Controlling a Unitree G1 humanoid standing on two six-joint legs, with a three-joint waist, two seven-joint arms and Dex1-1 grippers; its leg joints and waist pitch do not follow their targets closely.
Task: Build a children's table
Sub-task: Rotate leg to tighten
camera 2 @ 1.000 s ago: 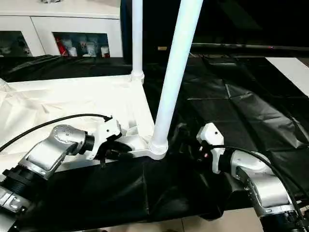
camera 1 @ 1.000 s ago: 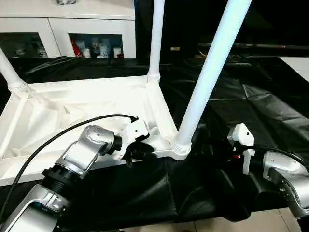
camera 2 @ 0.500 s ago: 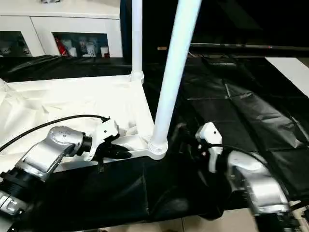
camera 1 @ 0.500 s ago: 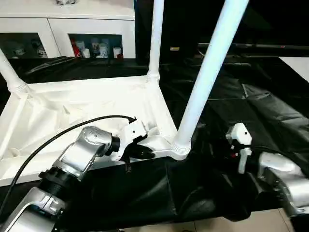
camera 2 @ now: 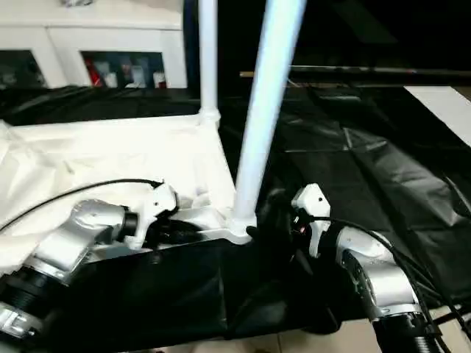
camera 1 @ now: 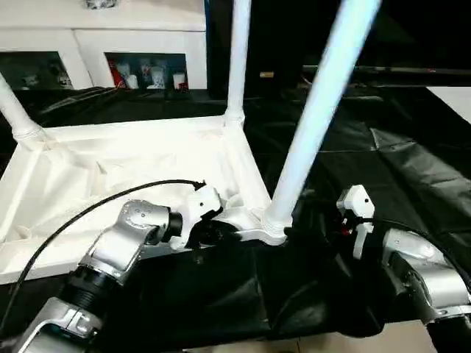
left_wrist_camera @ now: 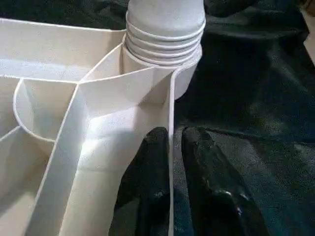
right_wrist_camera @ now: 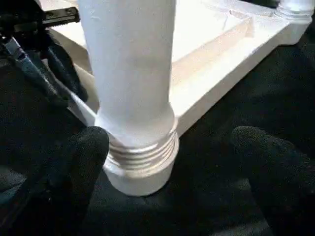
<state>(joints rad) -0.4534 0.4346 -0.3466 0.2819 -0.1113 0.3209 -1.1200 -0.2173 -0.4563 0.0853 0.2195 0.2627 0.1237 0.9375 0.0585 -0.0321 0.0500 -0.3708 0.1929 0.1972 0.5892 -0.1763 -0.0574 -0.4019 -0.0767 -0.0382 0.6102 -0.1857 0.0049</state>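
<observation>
The children's table (camera 1: 110, 162) lies upside down on the black cloth, its white ribbed underside facing up. Three white legs stand in corner sockets: the near right leg (camera 1: 309, 125), the far right leg (camera 1: 238, 59) and a far left leg (camera 1: 15, 110). My left gripper (left_wrist_camera: 172, 135) is shut on the table's thin front rim just beside the near right socket (left_wrist_camera: 165, 39), one black finger on each side of the wall. My right gripper (right_wrist_camera: 174, 142) stands open just short of the base of the near right leg (right_wrist_camera: 128, 64). One finger (right_wrist_camera: 83, 157) is close beside the socket, the other (right_wrist_camera: 275, 167) well apart.
The black-draped work table (camera 1: 397, 162) stretches to the right and back. A white cabinet with glass doors (camera 1: 110, 51) stands behind on the left. A dark bar (camera 1: 390, 71) runs across the back right. The table's front edge and pale floor (camera 1: 294, 342) lie just below my arms.
My right gripper has opened wider and moved a little closer to the near right leg's base. The left gripper stays on the rim. The camera has shifted slightly.
</observation>
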